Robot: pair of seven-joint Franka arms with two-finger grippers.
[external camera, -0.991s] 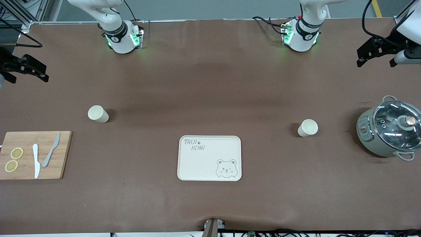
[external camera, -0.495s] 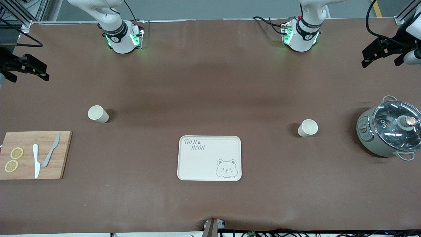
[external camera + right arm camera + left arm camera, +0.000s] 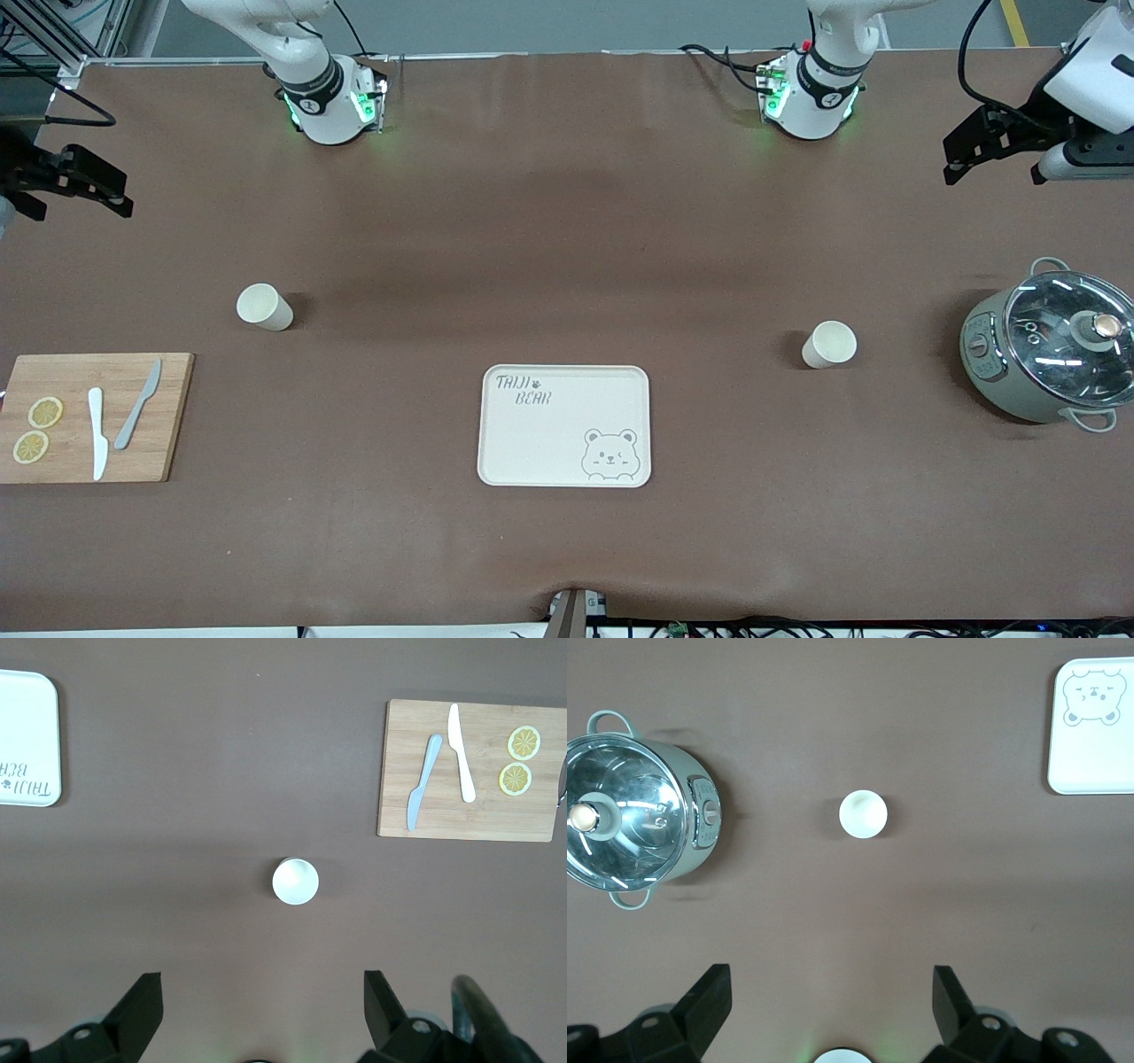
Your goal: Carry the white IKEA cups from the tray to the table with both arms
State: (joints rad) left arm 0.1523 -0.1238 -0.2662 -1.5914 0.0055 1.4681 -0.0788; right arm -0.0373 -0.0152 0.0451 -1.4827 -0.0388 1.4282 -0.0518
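Two white cups stand upright on the brown table. One cup (image 3: 829,344) is toward the left arm's end, beside the pot; it also shows in the left wrist view (image 3: 862,813). The other cup (image 3: 264,307) is toward the right arm's end and shows in the right wrist view (image 3: 295,881). My left gripper (image 3: 983,151) hangs high over the table's left-arm end, open and empty (image 3: 831,992), well apart from its cup. My right gripper (image 3: 80,188) hangs high over the right-arm end, open and empty (image 3: 264,992).
A cream bear tray (image 3: 564,377) lies between the cups, nearer the front camera. A grey-green pot with a glass lid (image 3: 1050,354) stands at the left arm's end. A wooden board (image 3: 168,416) with two knives and lemon slices lies at the right arm's end.
My left gripper has shifted a little, first outward, then back toward the table's middle. The right gripper and both cups have stayed put.
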